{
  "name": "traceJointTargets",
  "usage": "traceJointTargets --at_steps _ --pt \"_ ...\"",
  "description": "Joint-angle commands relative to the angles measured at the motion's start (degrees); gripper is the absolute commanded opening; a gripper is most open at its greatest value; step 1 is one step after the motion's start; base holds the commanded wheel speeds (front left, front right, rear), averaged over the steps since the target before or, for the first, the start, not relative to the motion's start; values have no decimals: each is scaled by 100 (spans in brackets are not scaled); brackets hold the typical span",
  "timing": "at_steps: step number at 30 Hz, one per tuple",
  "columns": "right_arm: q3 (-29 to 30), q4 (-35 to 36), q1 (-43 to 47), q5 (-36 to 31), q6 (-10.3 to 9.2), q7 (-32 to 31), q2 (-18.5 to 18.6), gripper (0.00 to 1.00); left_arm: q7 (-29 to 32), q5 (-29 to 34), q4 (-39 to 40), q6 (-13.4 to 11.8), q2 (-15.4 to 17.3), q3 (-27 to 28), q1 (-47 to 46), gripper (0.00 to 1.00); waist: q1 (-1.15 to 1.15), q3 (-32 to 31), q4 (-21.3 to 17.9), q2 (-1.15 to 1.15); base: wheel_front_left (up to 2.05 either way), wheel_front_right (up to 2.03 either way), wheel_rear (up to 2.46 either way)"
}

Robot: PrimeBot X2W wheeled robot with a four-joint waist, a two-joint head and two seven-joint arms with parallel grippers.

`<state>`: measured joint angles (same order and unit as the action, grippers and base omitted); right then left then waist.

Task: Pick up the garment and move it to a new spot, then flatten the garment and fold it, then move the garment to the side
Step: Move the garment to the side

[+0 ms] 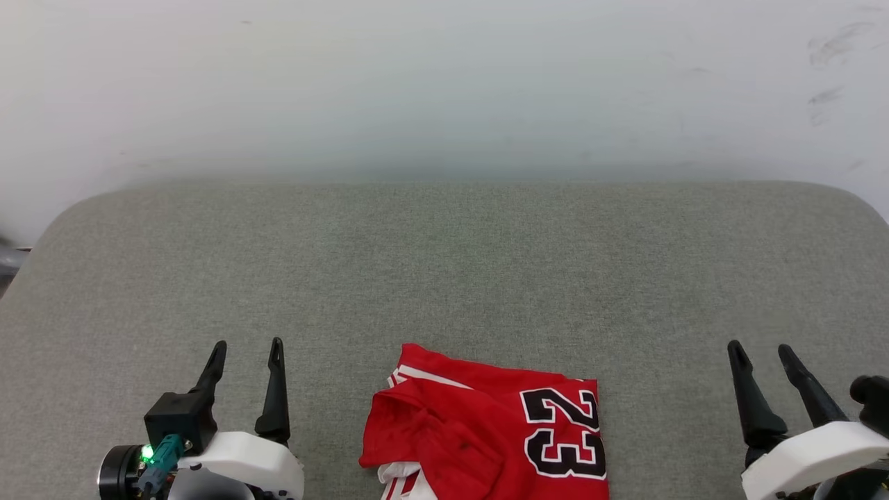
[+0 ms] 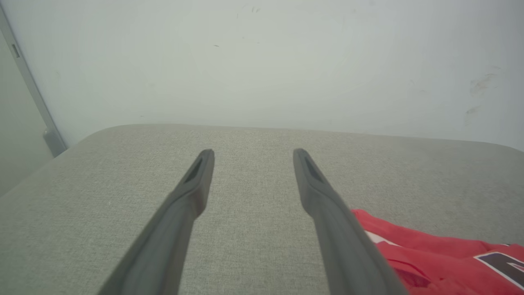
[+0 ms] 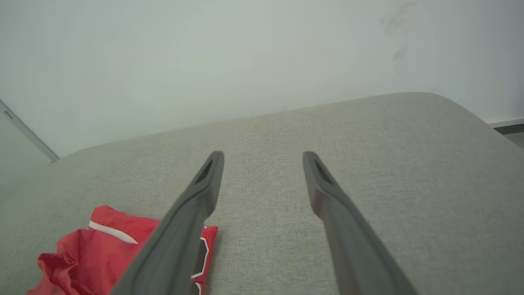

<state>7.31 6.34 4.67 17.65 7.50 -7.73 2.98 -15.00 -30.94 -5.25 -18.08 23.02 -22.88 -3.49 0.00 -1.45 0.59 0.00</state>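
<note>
The garment is a bright red shirt with a black "23" outlined in white. It lies bunched at the near middle of the grey surface, a bit of white sleeve showing at its lower edge. The left gripper stands open to its left, apart from it, fingers empty. The right gripper stands open to its right, also apart and empty. In the left wrist view the garment lies right of the open gripper. In the right wrist view the garment lies left of the open gripper.
A grey fabric-covered surface with rounded far corners spreads ahead. A pale wall rises right behind its far edge. A vertical strip runs down the wall at the left.
</note>
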Motion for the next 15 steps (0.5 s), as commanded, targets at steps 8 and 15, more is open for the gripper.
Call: traceJointTargets --at_steps 8,15 --pt "248 -616 -45 900 -3 -1055 146 100 -19 180 118 105 -63 128 -226 100 0 289 175 0 0 0 0" --pt "-151 -1220 -167 1863 -3 -2097 267 100 -19 309 167 191 -192 169 -392 100 0 557 444 0 0 0 0"
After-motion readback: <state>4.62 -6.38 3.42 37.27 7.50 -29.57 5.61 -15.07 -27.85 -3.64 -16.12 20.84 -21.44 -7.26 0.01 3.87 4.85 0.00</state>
